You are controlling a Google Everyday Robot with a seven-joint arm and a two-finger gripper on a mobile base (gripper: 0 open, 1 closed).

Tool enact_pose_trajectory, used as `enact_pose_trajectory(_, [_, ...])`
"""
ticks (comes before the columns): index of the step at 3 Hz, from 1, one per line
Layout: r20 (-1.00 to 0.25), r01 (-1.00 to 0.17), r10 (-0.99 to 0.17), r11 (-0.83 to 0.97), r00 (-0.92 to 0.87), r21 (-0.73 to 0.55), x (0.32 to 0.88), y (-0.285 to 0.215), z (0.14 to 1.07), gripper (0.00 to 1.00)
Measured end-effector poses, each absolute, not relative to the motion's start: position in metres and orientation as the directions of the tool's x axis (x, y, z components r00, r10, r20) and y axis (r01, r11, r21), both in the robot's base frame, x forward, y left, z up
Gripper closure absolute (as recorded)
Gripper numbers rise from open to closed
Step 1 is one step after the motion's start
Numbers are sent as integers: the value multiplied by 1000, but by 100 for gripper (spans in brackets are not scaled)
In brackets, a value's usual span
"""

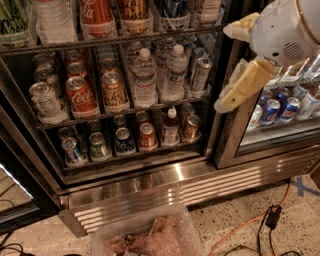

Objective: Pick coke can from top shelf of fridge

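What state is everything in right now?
Fridge, left side: open.
Right glass door: shut.
Gripper: open, empty, in front of that door.
Coke can: upright on the top shelf, untouched.
Water bottles: upright, capped.

Three red cans are counted at the front: the coke can [95, 15] at eleven o'clock, a second coke can [80, 96] at nine and a third red can near centre. Two water bottles [145, 77] are counted near centre. One gripper [225, 67], its two fingers apart, is seen at two o'clock.
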State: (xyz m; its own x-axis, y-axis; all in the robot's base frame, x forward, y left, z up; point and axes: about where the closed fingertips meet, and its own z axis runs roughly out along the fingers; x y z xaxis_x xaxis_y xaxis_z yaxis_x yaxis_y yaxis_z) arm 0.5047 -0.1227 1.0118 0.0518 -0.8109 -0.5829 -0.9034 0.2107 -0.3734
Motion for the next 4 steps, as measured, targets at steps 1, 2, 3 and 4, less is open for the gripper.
enact_pose_trajectory(1, [-735, -886, -666, 254, 131, -388, 514, -90, 1042, 0])
enact_pose_trajectory(2, [-778, -895, -613, 258, 139, -363, 508, -75, 1055, 0])
enact_pose_trajectory(3, [-777, -895, -614, 258, 138, -363, 508, -75, 1054, 0])
enact_pose_trajectory(4, [-808, -897, -564, 252, 170, -364, 522, -51, 1049, 0])
